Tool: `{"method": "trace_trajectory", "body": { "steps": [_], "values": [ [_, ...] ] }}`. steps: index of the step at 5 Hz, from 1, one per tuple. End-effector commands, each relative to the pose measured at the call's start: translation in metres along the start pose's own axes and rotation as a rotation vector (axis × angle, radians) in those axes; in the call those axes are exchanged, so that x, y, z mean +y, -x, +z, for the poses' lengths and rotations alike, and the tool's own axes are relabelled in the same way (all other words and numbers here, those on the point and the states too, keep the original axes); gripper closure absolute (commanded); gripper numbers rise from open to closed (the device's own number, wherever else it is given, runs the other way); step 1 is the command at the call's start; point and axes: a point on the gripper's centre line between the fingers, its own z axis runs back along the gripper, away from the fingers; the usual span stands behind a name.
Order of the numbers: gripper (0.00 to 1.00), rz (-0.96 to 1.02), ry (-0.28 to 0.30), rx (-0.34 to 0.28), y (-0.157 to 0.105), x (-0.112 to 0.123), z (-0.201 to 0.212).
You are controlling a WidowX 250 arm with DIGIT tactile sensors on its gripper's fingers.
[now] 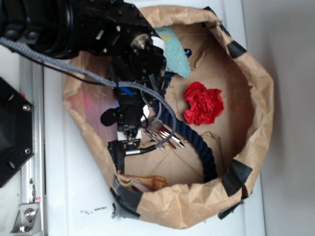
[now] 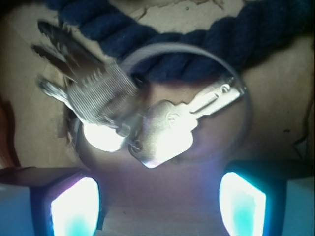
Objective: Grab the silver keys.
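A brown paper bag point(image 1: 256, 147), rolled down and patched with black tape, is seen lying on a white surface point(image 1: 74, 196); everything else is placed relative to this bag. The silver keys point(image 1: 160, 133) are found on the bag's floor, near its middle-left, fanned out on a thin wire ring. A thick dark-blue rope point(image 1: 194, 142) is curved across the bag floor and is touching the keys on their far side; in the wrist view the rope point(image 2: 197, 49) is seen running along the top, just behind the keys point(image 2: 162, 132), whose broad bright head is turned toward the camera. A crumpled red cloth point(image 1: 203, 103) is seen in the bag's right half, apart from the keys. A light-blue sponge point(image 1: 174, 51) is partly seen by the bag's upper wall. The tool point(image 1: 129, 129) is lowered inside the bag at its left side, just beside the keys. In the wrist view the tool point(image 2: 157, 201) is shown with its two fingers point(image 2: 74, 206) spread apart, nothing gripped, the keys lying ahead of the gap and not between the pads.
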Motion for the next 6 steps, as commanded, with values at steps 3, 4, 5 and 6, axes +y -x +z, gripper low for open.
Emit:
{"method": "trace_trajectory", "body": {
  "steps": [3, 4, 5, 6],
  "values": [
    [1.0, -0.006, -0.027, -0.087, 0.011, -0.01, 0.017],
    [1.0, -0.007, -0.034, -0.107, 0.011, -0.009, 0.023],
    [0.89, -0.016, -0.038, -0.168, 0.006, -0.009, 0.048],
    [0.0, 0.001, -0.091, -0.23, 0.002, -0.002, 0.061]
  ]
}}
